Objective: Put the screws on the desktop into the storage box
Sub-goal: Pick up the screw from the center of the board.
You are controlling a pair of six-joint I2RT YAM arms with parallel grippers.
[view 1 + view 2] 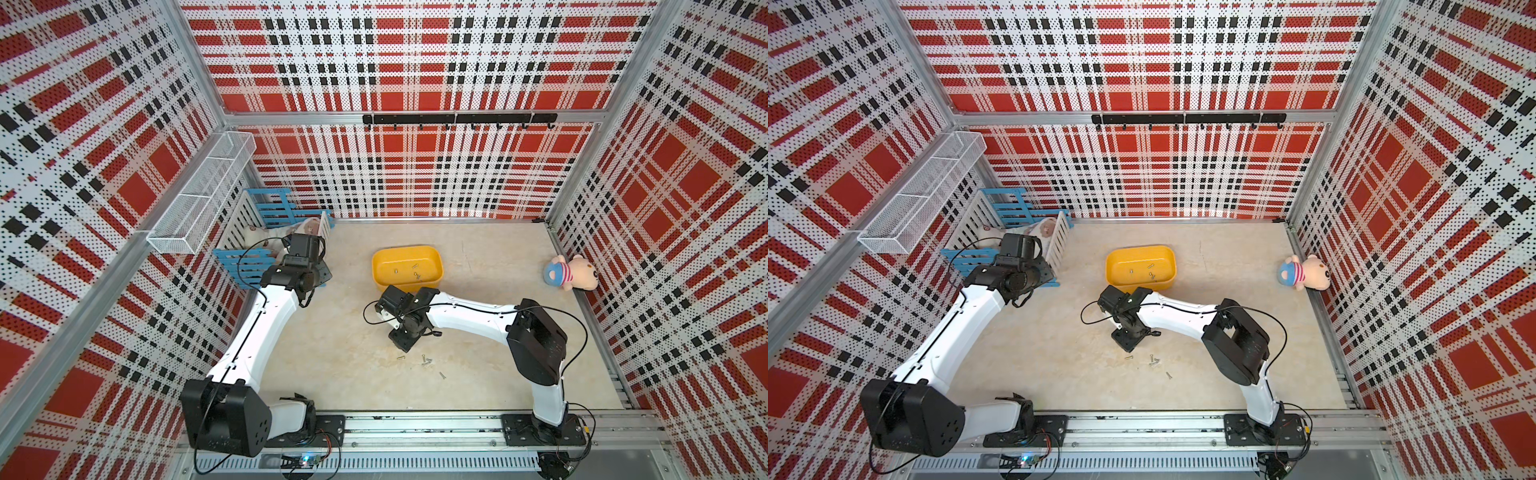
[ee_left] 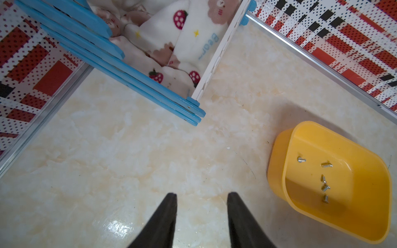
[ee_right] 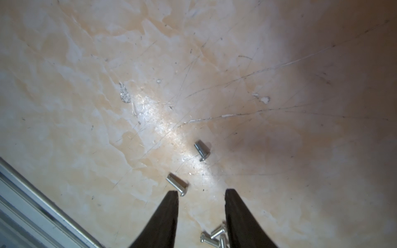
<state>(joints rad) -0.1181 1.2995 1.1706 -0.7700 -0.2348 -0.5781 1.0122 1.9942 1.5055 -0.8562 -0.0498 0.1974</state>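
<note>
Fingers (image 3: 170,214) of the right gripper (image 3: 201,194) stand moderately apart and hold nothing, low over the desktop (image 3: 107,85). The left gripper (image 2: 202,197) is likewise parted and empty. About five screws (image 2: 325,187) lie in the storage box (image 2: 277,163), and at least five are left on the desktop near the box, on its robot side. The only readable writing is "Bear", on a cloth (image 2: 193,38) in the crate (image 2: 129,79) off to the box's side.

Screw cluster (image 3: 214,235) partly behind right hand (image 3: 201,193), cut by edge.
</note>
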